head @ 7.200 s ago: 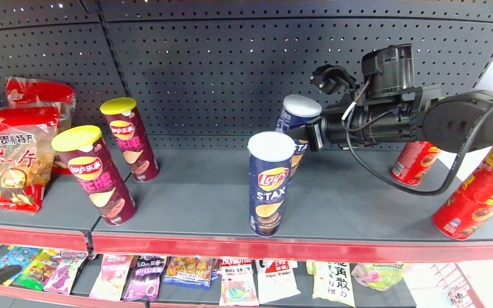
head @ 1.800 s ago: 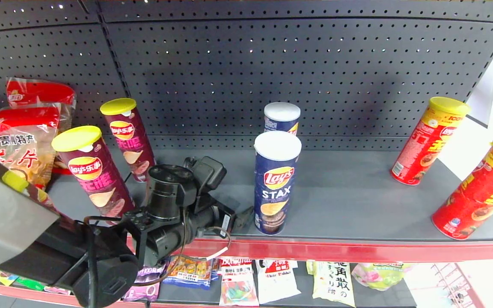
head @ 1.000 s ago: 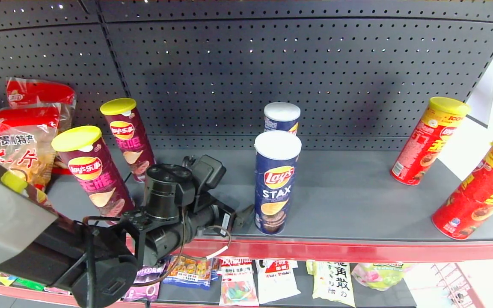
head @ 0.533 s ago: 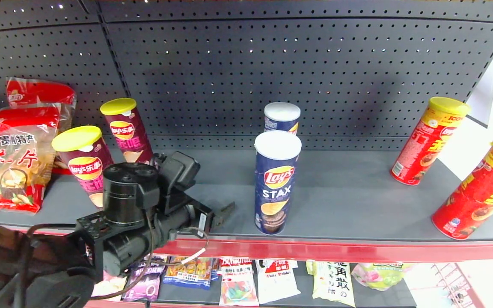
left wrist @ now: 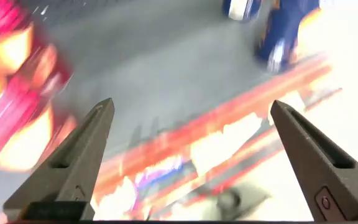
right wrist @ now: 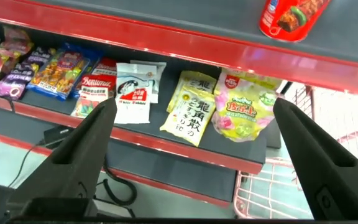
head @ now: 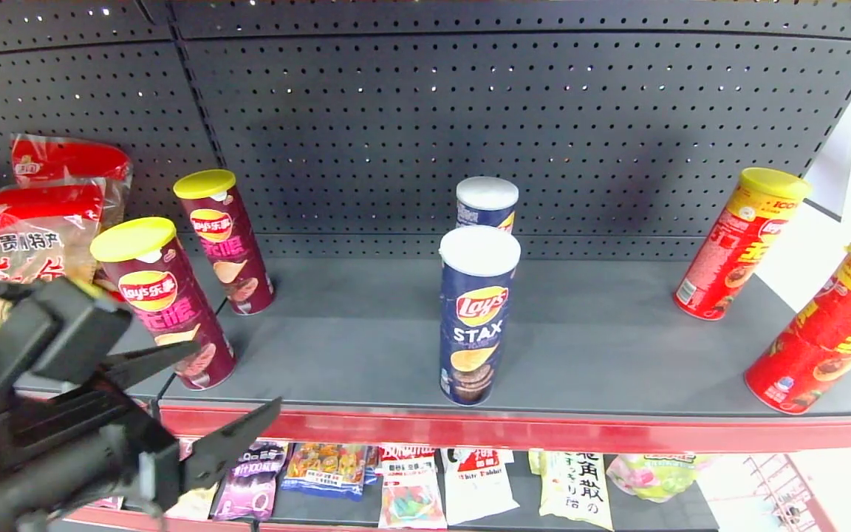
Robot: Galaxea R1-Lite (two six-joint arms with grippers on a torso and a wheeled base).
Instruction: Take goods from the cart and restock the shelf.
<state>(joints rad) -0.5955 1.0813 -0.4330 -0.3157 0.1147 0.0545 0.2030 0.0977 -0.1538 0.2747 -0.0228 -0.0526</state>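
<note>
Head view: grey metal shelf point(head: 617, 347) with red front edge. Two navy cylindrical chip cans point(head: 473, 318), white-lidded, upright at centre, one behind other. Yellow-lidded maroon cans point(head: 163, 303) at left, yellow-lidded red cans point(head: 739, 244) at right. Low before shelf edge, left gripper point(head: 237, 375), fingers spread, empty.
Left wrist view: blurred; fingers wide apart, shelf edge beyond.
Right wrist view: right gripper point(right wrist: 194, 102) spread, empty, facing snack packets point(right wrist: 241, 106) on lower shelf.

The hand point(left wrist: 191, 104), spread wide, faces the red-edged shelf point(left wrist: 166, 56).
</note>
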